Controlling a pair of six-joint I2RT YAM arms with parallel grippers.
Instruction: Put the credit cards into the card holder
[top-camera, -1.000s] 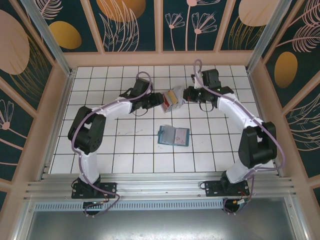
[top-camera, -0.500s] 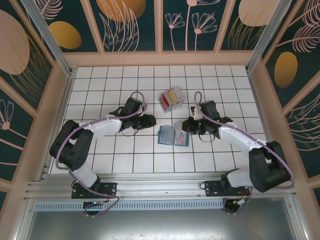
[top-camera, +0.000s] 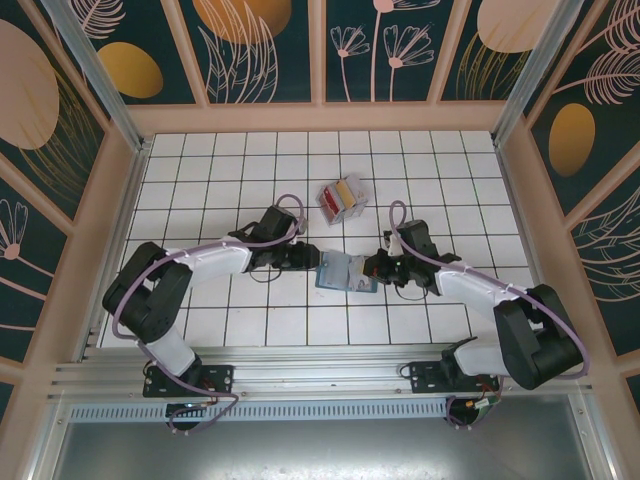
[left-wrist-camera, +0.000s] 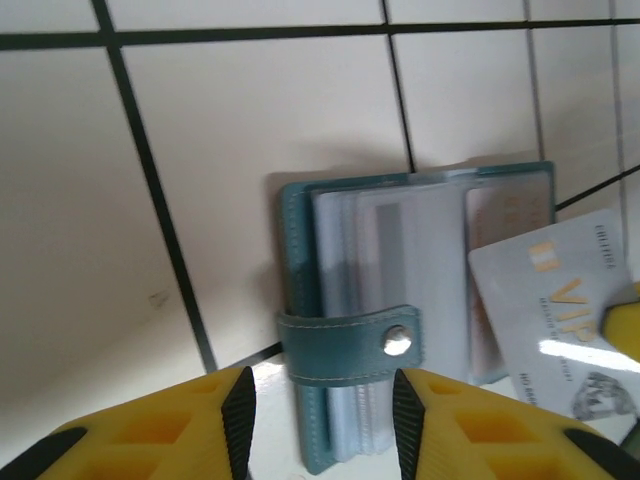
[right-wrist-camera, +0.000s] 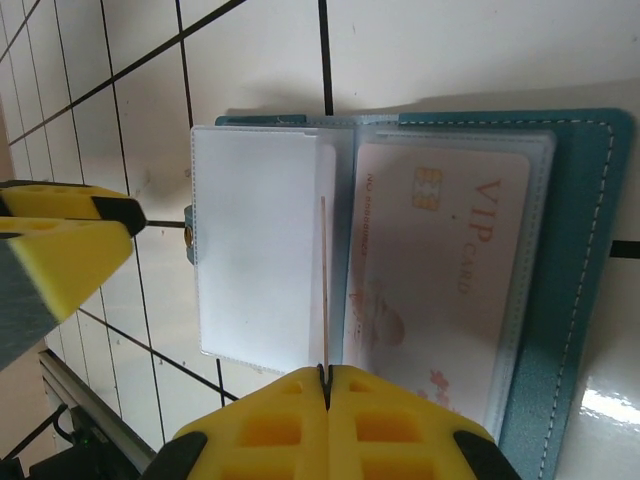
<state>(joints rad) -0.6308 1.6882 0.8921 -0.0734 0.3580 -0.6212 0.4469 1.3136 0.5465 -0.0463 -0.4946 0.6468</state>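
Because my right gripper (right-wrist-camera: 326, 376) is clenched on a pale card (left-wrist-camera: 560, 310), everything turns on how that card lies against the card holder (right-wrist-camera: 575, 250) spread open just ahead of those jaws. From the right wrist the card shows edge-on, running straight out from the fingertips. Its long axis follows the fold between a white pocket page (right-wrist-camera: 255, 250) to the jaws' left and a page to their right that already has a pink card (right-wrist-camera: 440, 270) tucked in. I judge the leading edge must tip to one side of that fold to find a pocket mouth, though I cannot tell which way the pockets open.

My left gripper (left-wrist-camera: 322, 390) is released, fingers spread. The holder's snap strap (left-wrist-camera: 350, 345) lies directly ahead in the gap between them, close but not gripped, so this arm looks best placed to pin the strap side down. The other credit cards (top-camera: 343, 192) sit in a clear box (top-camera: 352, 210) farther out beyond both jaws, well apart from the holder
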